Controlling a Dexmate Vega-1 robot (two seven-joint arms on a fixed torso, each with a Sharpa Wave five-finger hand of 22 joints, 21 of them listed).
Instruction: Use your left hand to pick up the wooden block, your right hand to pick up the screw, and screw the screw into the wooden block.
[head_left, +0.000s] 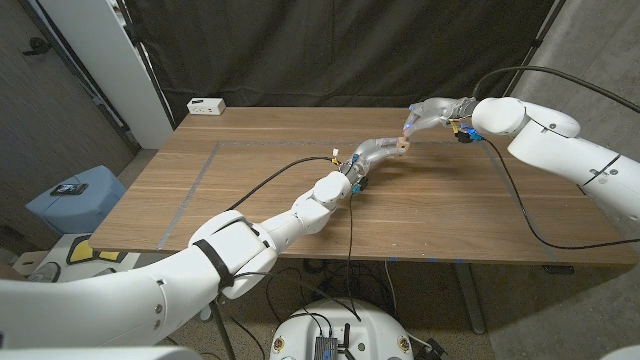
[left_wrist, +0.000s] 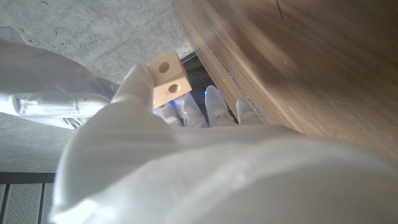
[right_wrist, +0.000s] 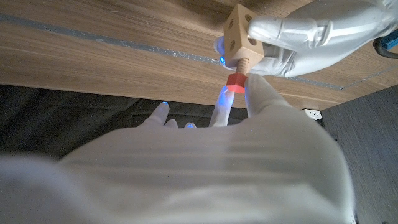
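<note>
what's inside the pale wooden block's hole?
The wooden screw with a red head enters one face of the pale wooden block, gripped by the left hand; its tip is hidden inside.

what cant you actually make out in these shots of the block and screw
- How deep the red-headed wooden screw sits in the pale wooden block with round holes: right wrist view, the block hides the screw's tip.
- The screw in the head view: too small, lost between the left hand and right hand.
- The screw in the left wrist view: the block and the left hand cover that side.
</note>
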